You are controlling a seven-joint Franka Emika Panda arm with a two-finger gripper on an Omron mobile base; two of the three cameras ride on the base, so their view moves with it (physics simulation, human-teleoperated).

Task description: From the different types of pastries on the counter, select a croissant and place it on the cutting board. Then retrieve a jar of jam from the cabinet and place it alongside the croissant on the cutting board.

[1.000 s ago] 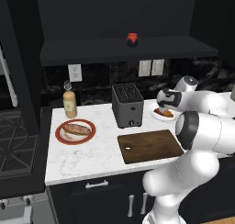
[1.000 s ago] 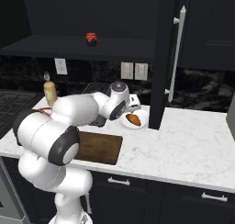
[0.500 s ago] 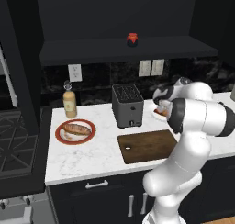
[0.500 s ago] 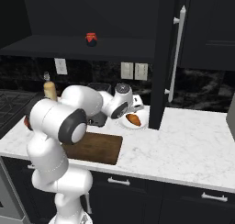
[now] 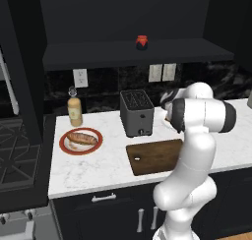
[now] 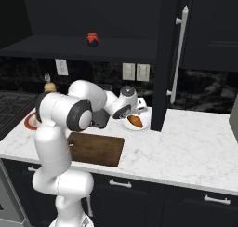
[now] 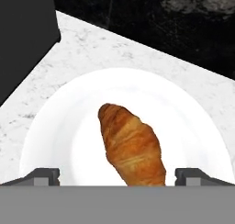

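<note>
Fingers (image 7: 43,175) spread wide over the croissant (image 7: 131,145) on its white plate (image 7: 64,122); marble counter (image 6: 195,147), dark toaster (image 6: 95,149) left, black cabinets above.

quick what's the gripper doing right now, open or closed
Gripper: open, holding nothing, fingertips either side of the croissant on its white plate.

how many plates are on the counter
2. A red-rimmed plate carrying the bread-like roll sits at the counter's left end near the tan bottle; a white plate holding the croissant lies right of the toaster.
</note>
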